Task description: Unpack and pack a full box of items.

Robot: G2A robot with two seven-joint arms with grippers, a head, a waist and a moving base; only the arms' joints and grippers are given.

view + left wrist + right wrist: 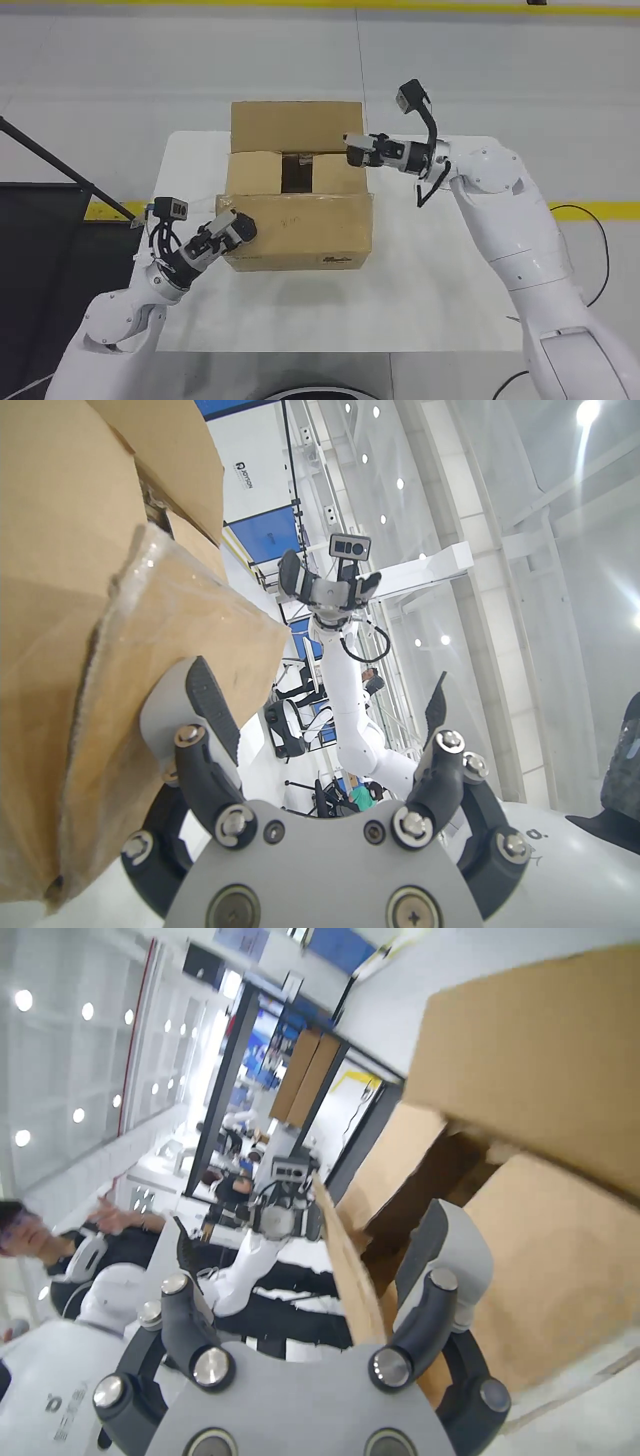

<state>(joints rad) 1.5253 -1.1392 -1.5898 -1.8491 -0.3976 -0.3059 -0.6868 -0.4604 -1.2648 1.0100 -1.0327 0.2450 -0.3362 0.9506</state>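
Box [296, 232] sits in the middle of the white table [450, 270]. Brown cardboard, top partly open. We see the far flap [297, 125] laid back away from the robot, and two side flaps [254, 172] folded inward with a dark gap between them.

Left arm: elbow low, off the table's near left corner. Forearm angled up and inward, which puts the left gripper [238, 228] at the box's near left corner. From the left wrist view we note the left gripper [320, 695] spread wide. One finger [212, 705] lies against the box [75, 610] at its corner, where a strip of clear tape [145, 565] runs over a torn cardboard edge. The other finger stands off in open air. Nothing is clamped.

Right arm: comes in from the table's right side, upper arm sloping forward, forearm running nearly level toward the left, wrist camera [410, 97] on top. The right gripper [355, 147] is at the box's far right corner. In the right wrist view the right gripper [312, 1233] also stands wide, with a thin flap edge [350, 1278] passing up between its fingers. One finger [445, 1248] is just beside the cardboard; we cannot tell whether it touches. The edge is not pinched.
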